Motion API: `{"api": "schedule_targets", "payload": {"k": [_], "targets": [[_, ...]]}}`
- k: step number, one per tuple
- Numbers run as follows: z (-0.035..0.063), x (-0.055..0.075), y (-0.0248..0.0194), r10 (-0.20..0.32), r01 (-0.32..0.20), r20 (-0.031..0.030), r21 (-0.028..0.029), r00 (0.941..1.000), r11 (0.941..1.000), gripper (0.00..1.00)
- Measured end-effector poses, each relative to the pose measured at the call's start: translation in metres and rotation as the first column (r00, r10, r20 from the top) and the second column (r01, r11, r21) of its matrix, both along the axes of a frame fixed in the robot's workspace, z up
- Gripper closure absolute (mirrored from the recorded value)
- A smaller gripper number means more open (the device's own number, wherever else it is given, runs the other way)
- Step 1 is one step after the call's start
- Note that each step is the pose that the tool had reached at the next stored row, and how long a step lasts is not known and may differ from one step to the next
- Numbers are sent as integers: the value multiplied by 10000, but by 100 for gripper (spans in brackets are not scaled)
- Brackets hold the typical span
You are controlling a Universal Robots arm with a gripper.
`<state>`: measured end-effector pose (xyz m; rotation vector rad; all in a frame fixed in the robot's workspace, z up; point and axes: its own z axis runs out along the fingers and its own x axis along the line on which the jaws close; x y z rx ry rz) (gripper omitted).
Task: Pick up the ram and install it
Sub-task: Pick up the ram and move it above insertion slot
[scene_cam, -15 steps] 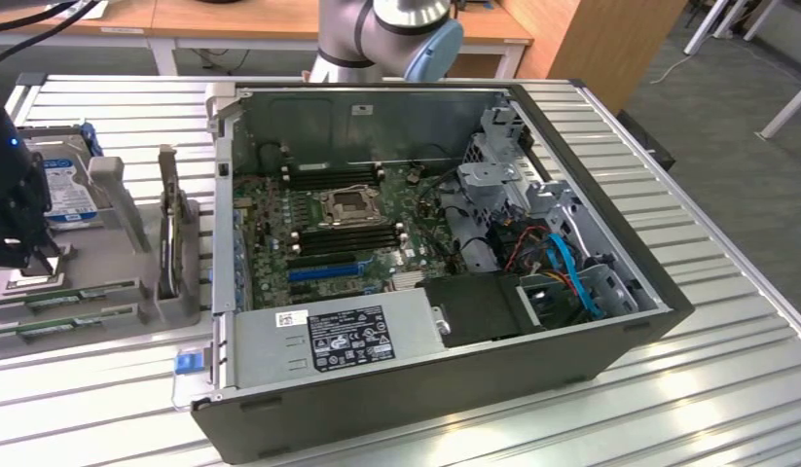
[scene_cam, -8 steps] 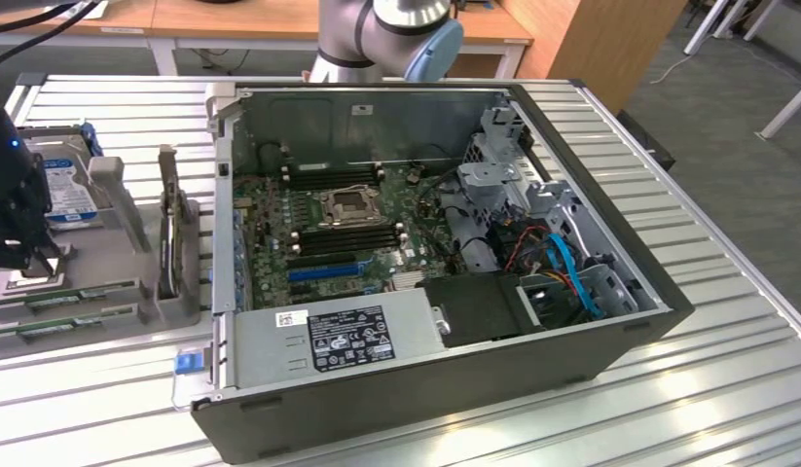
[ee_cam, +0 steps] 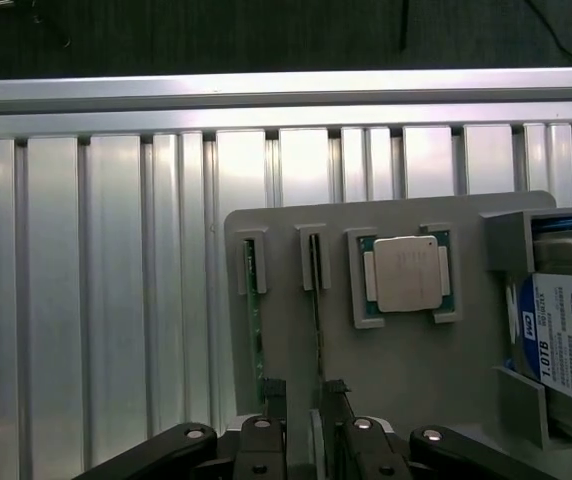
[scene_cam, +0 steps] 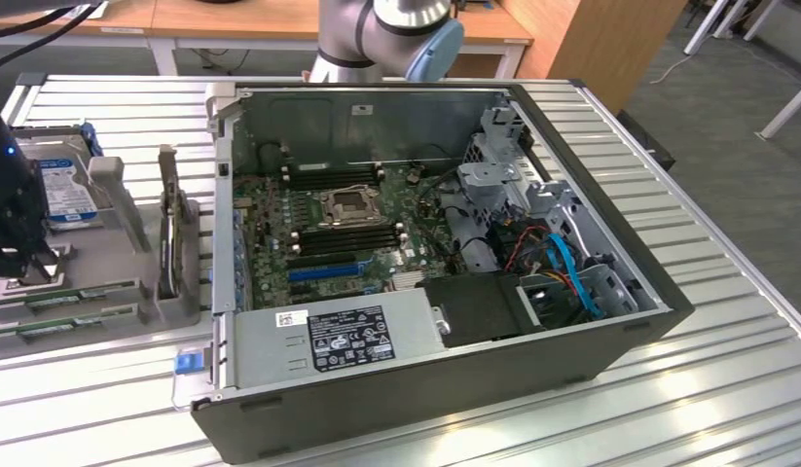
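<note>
Gripper (ee_cam: 305,388), jaws apart – just over the ram (ee_cam: 316,300) in its grey tray (ee_cam: 406,365)

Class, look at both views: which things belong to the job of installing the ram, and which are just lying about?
Job in hand: ram, open claw, grey holder, motherboard slots.
Lying about: processor chip, hard drive, power supply.

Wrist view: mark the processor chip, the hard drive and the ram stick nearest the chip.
processor chip (ee_cam: 406,272), wrist view, middle of its silver lid.
hard drive (ee_cam: 571,340), wrist view, on its printed label.
ram stick (ee_cam: 316,320), wrist view, its thin edge, midway along.
</note>
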<state>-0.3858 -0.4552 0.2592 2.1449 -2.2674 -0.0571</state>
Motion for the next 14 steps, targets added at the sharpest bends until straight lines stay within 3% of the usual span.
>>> {"api": "schedule_targets", "payload": {"k": [8,14], "targets": [[0,0,-128,0,0,0,0,10000,10000,71],[-2,-1,-131,-1,1,-1,0,10000,10000,71]]}}
